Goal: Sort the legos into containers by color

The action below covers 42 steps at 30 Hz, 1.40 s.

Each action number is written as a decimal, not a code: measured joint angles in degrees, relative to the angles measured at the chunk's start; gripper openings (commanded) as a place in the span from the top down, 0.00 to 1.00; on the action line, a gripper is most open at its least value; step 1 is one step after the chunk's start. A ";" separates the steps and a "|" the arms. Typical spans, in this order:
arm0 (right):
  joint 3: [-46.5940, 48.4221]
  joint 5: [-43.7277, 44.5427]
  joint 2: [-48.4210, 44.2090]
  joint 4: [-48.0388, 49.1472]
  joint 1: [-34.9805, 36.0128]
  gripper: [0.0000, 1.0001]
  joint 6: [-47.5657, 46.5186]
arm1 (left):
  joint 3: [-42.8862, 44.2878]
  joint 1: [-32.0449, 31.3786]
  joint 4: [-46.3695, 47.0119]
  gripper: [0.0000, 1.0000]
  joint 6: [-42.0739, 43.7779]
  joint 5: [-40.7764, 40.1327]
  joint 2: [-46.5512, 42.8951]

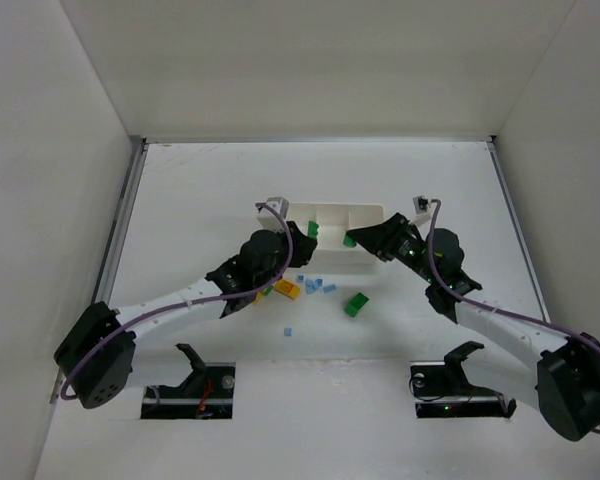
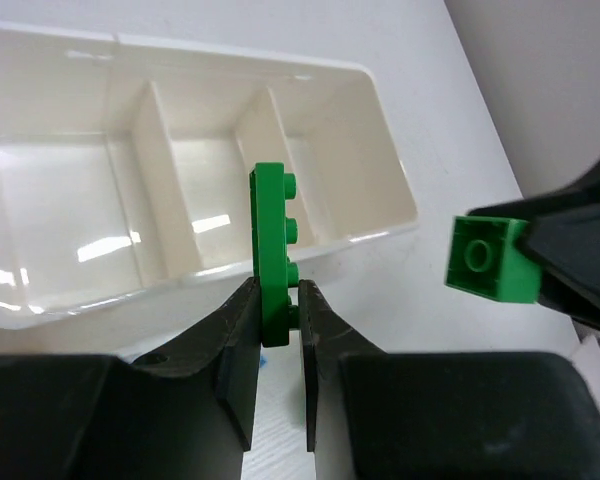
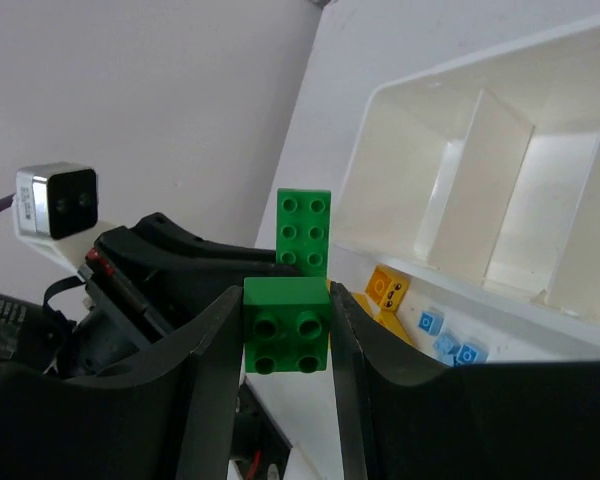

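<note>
The white three-compartment tray [image 1: 366, 216] sits at the table's middle; all three compartments look empty in the left wrist view [image 2: 230, 60]. My left gripper [image 1: 302, 238] is shut on a thin green plate [image 2: 273, 240], held upright on edge just in front of the tray's near rim. My right gripper [image 1: 358, 239] is shut on a square green brick [image 3: 286, 325], held by the tray's right end. That brick also shows in the left wrist view [image 2: 485, 258]. The plate also shows in the right wrist view [image 3: 304, 230].
Loose on the table in front of the tray: a green brick [image 1: 356, 305], yellow-orange bricks [image 1: 287, 289], and small light blue bricks [image 1: 315, 286], one apart [image 1: 288, 331]. The right wrist view shows a yellow brick [image 3: 387, 288] and blue ones [image 3: 430, 322]. White walls enclose the table.
</note>
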 measured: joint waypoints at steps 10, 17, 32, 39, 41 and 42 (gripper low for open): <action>0.17 1.79 5.20 -0.26 1.77 0.67 -1.20 | 2.12 7.87 -2.19 0.72 -0.48 -0.52 3.96; 5.20 4.72 9.05 -2.91 4.96 0.67 -4.42 | 3.50 10.91 -2.36 0.47 -0.24 -0.94 8.70; 29.68 13.31 33.44 -9.20 11.69 0.35 -12.39 | -8.22 11.04 -3.06 0.54 -3.13 -0.96 -11.23; 26.58 15.52 28.87 -10.60 11.56 0.47 -13.60 | -10.40 5.99 -5.25 0.54 -4.55 -1.14 -15.98; 20.98 16.31 22.84 -10.54 11.56 0.61 -13.90 | -10.40 2.86 -5.25 0.52 -4.72 -0.92 -14.67; 17.68 16.85 19.21 -10.75 11.52 0.65 -14.03 | -10.38 1.25 -5.25 0.51 -4.74 -0.61 -13.62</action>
